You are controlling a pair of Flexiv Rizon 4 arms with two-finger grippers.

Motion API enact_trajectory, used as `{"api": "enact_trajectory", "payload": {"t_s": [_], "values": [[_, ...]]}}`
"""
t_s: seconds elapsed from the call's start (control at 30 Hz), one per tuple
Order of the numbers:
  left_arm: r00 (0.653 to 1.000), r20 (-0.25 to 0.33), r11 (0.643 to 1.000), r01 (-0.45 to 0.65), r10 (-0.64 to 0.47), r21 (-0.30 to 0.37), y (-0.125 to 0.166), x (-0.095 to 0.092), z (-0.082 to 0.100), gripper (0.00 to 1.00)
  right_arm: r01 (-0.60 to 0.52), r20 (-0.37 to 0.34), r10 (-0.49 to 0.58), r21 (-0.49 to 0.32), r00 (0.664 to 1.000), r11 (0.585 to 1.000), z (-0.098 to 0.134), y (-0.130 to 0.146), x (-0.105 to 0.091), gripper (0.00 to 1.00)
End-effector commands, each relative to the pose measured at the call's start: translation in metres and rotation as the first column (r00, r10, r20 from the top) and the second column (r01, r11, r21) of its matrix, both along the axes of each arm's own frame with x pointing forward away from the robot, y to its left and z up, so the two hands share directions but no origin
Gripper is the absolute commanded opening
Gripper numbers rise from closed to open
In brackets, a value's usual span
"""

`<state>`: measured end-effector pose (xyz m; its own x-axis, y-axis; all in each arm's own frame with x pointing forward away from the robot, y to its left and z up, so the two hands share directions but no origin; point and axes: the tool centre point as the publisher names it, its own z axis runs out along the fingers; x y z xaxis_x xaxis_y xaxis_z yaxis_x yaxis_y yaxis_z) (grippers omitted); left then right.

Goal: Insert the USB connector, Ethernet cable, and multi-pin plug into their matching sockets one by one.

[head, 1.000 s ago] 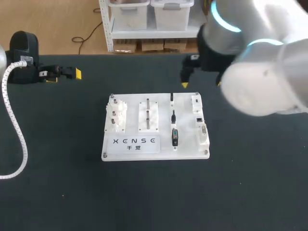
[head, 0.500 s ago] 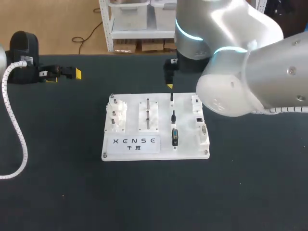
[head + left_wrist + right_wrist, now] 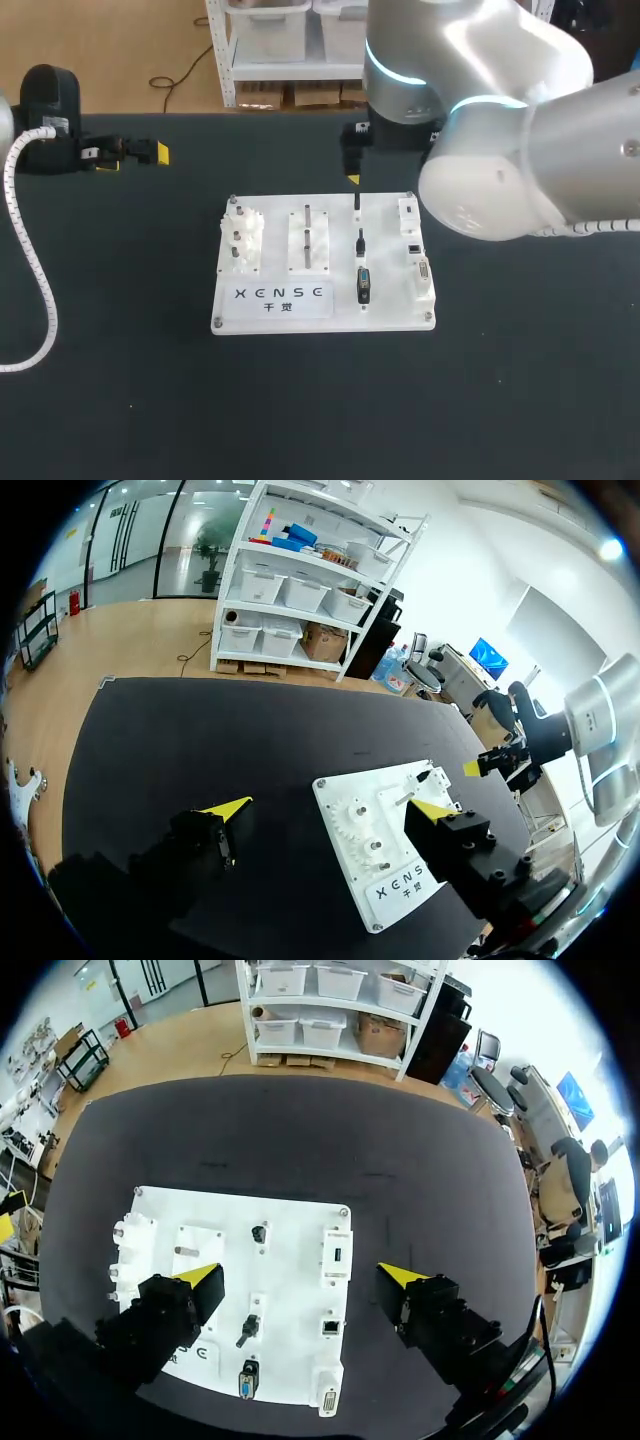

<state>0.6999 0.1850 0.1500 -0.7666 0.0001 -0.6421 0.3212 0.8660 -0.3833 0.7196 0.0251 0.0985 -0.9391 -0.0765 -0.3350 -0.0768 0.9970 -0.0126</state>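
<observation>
— Where does everything sit?
— The left gripper (image 3: 330,808) is spread and empty, well apart from the glossy white board (image 3: 225,310). Small black plugs (image 3: 361,240) stand in a column on it, with the boxy multi-pin plug (image 3: 363,284) nearest. The sockets (image 3: 413,247) are just right of them.
— And the right gripper (image 3: 300,1277)?
— It's spread wide over the board's far edge, holding nothing. I'd centre it on the far plug (image 3: 357,203), descend straight and pinch it squarely.

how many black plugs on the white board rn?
3, in one column right of the middle of the board: far plug by the back edge, middle plug, and near plug, the biggest, by the front edge. None seems hidden.
</observation>
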Motion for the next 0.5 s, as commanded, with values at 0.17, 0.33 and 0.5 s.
{"api": "enact_trajectory", "payload": {"t_s": [0.17,0.33,0.5], "values": [[1.000,0.000,1.000,0.000,0.000,0.000,0.000,0.000,0.000,1.00,0.047,-0.039,-0.048,-0.027,0.998,0.999,-0.013,0.011,0.026,1.00],[1.000,0.000,1.000,0.000,0.000,0.000,0.000,0.000,0.000,1.00,0.094,-0.112,-0.097,-0.034,0.989,0.995,-0.019,0.026,0.034,1.00],[1.000,0.000,1.000,0.000,0.000,0.000,0.000,0.000,0.000,1.00,0.114,-0.151,-0.121,-0.057,0.981,0.992,-0.029,0.034,0.036,1.00]]}}
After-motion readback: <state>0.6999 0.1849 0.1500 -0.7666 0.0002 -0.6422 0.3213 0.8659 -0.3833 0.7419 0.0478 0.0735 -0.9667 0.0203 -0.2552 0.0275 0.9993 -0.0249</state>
